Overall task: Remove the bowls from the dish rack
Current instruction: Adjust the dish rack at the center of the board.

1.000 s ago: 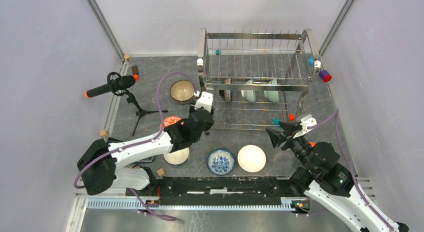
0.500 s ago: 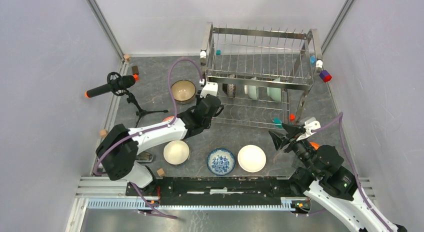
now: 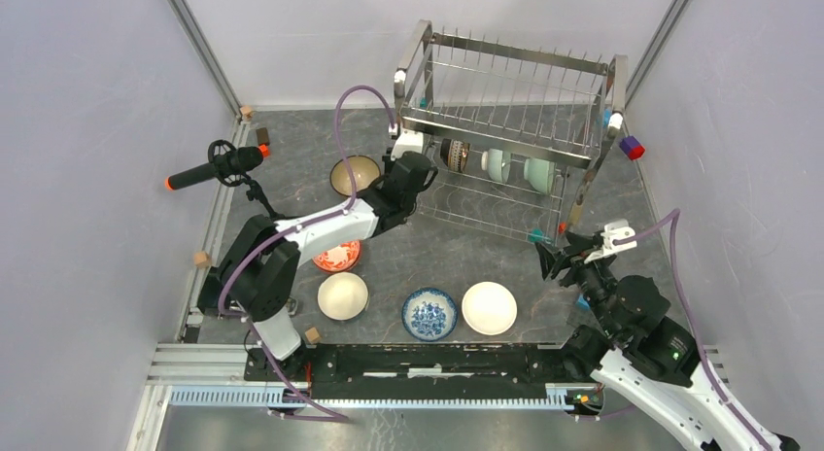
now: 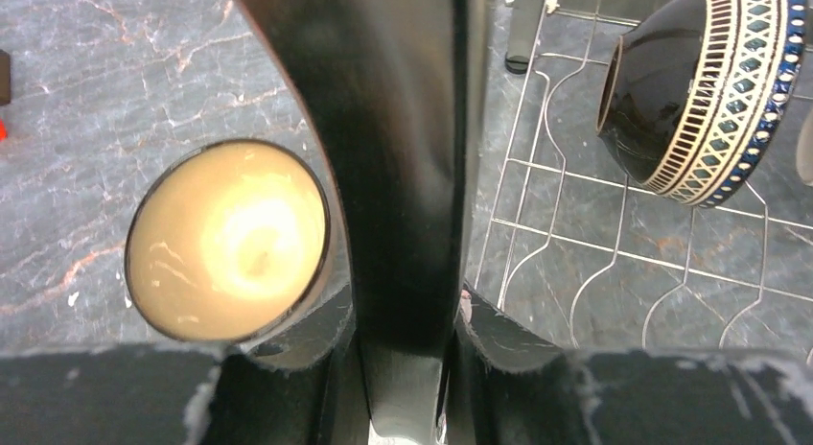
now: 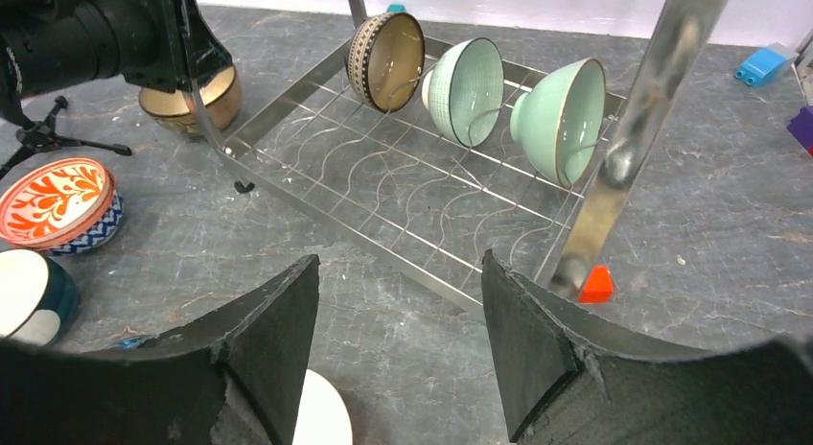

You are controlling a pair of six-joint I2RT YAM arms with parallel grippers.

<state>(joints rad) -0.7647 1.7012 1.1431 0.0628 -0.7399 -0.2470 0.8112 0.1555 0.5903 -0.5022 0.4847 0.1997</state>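
The left gripper (image 4: pixel 407 311) had its fingers pinched on the near-left post of the dish rack (image 3: pixel 515 152), which sat askew at the back of the table (image 3: pixel 466 247). Three bowls (image 5: pixel 465 90) stood on edge in its lower tier. The right gripper (image 5: pixel 398 272) hung near the rack's right corner, fingers spread.

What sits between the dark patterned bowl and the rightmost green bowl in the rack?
Another pale green bowl, standing on edge; the right wrist view shows it.
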